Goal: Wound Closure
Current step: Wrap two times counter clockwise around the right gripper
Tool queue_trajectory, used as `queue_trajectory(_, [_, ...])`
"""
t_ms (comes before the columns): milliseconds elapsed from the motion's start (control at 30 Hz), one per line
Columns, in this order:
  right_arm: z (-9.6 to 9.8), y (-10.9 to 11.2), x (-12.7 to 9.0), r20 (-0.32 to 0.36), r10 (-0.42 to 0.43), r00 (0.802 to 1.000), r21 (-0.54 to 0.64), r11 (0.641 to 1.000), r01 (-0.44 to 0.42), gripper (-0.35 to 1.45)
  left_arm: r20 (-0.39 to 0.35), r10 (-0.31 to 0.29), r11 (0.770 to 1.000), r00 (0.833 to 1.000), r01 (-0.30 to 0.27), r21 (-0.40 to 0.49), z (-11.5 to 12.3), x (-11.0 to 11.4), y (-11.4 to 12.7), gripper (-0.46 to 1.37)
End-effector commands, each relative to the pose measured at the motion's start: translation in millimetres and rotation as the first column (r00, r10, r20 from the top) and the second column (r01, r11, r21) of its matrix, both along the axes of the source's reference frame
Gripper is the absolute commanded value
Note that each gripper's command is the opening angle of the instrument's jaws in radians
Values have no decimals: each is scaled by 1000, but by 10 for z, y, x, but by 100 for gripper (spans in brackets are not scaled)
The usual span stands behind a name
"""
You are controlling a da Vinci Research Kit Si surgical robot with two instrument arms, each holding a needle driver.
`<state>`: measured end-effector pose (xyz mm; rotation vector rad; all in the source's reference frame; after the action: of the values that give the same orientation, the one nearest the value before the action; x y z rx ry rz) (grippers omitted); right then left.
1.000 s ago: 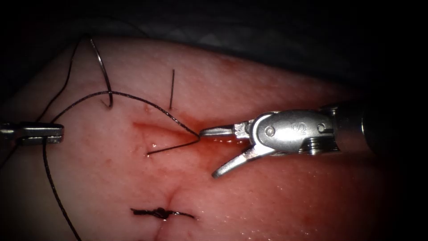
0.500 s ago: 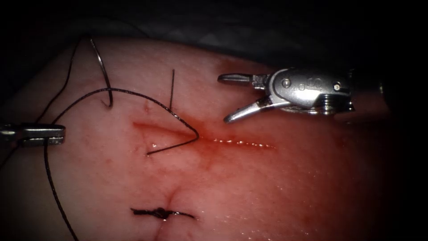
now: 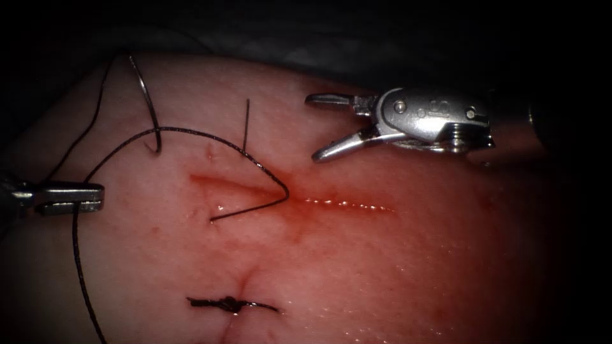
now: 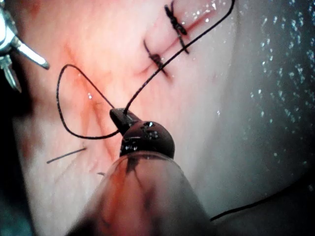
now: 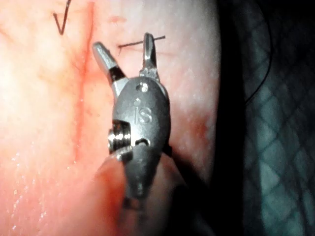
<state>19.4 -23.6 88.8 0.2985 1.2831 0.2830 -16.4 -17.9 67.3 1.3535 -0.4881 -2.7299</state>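
Gripping the thread (image 3: 191, 132) at the frame's left edge, the left end effector (image 3: 70, 197) is clenched on it. The right end effector (image 3: 322, 127) is hanging released, holding nothing. The needle (image 3: 145, 102) is lying upper left, its tip apparently in the tissue (image 3: 382, 267) (stiff, slippery steel, best grasped mid-curve); the thread is looking limp.

Dim endoscope view, dark vignetted edges, glare glints along the wet tissue (image 3: 357, 267), blurred near shaft
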Motion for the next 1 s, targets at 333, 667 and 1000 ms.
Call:
queue_trajectory(333, [2,0,0,0,-3,1000,-17,1000,3,81,8,12,1000,1000,-12,1,-1,-6,-3,-35])
queue_trajectory(667, [1,-1,0,4,1,1000,-24,1000,-1,82,9,12,1000,1000,-12,2,-1,-7,-2,-35])
queue_trajectory(1000, [1,-1,0,4,1,1000,-24,1000,-1,82,9,12,1000,1000,-12,2,-1,-7,-2,-35])
